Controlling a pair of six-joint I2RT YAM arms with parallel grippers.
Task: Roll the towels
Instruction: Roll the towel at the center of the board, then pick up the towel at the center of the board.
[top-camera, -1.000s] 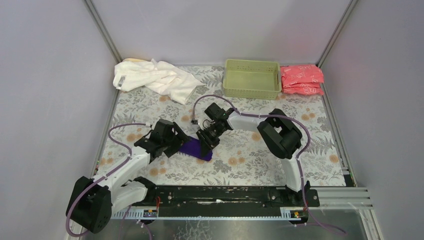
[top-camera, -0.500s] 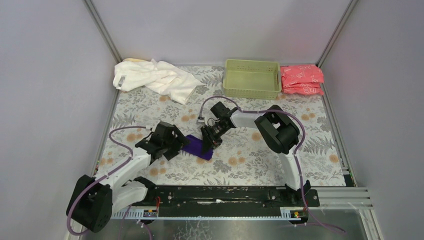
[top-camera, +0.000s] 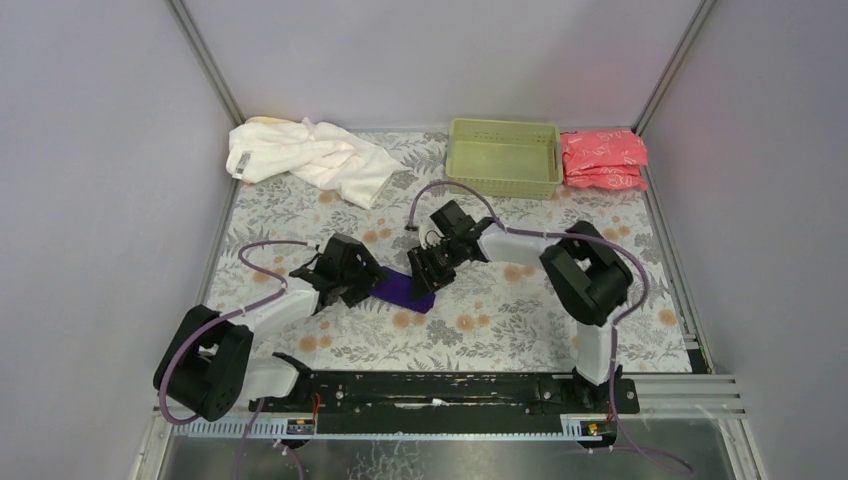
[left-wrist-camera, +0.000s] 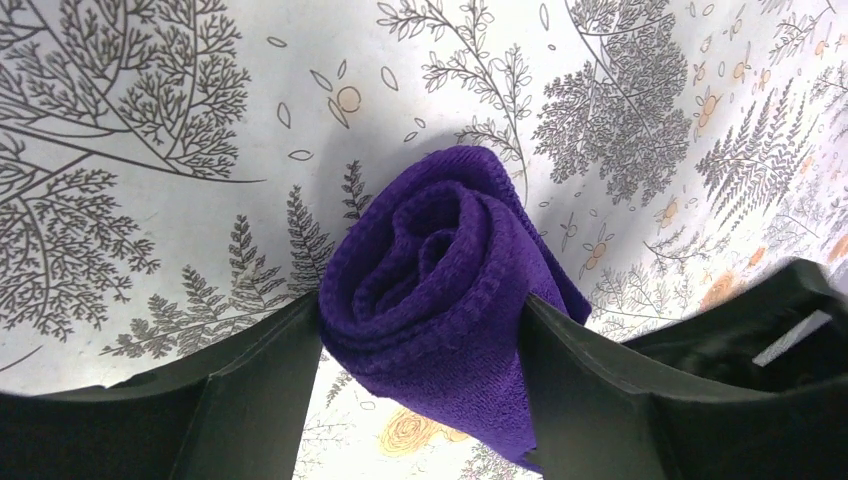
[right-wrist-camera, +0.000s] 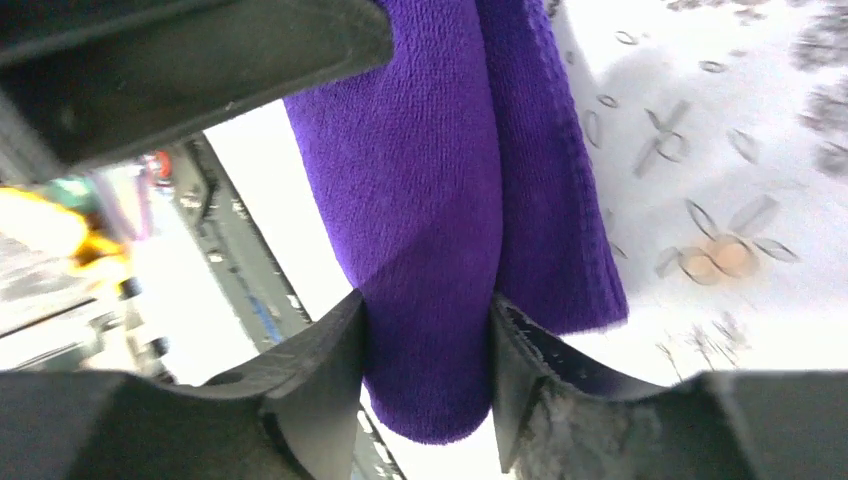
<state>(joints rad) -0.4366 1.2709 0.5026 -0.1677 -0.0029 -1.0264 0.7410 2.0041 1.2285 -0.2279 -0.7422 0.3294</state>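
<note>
Nearest, at mid-table: shows the small dark purple towel (left-wrist-camera: 430, 265) wound into a tight spiral, resting on or held just over the fern-printed tablecloth (top-camera: 500, 310); cannot tell which. Gripped at one end by the left gripper (left-wrist-camera: 420, 335), narrowed partway with both fingers pressing the flanks of the roll. Gripped at the other end by the right gripper (right-wrist-camera: 428, 375), likewise narrowed onto the cloth, with a looser outer layer lying beside the grip.

Marks, by judgement, the close of rolling for one towel of three. Calls next for a gentle release at both ends without springing the spiral, then a reach toward the back.

Farther, back-left corner: shows the large white towel (top-camera: 310, 160) crumpled and unrolled, the pale yellow towel (top-camera: 262, 121) barely peeking from behind it. Back right: light green basket (top-camera: 500, 182) and pink-red packets (top-camera: 603, 160), well apart from the work.
</note>
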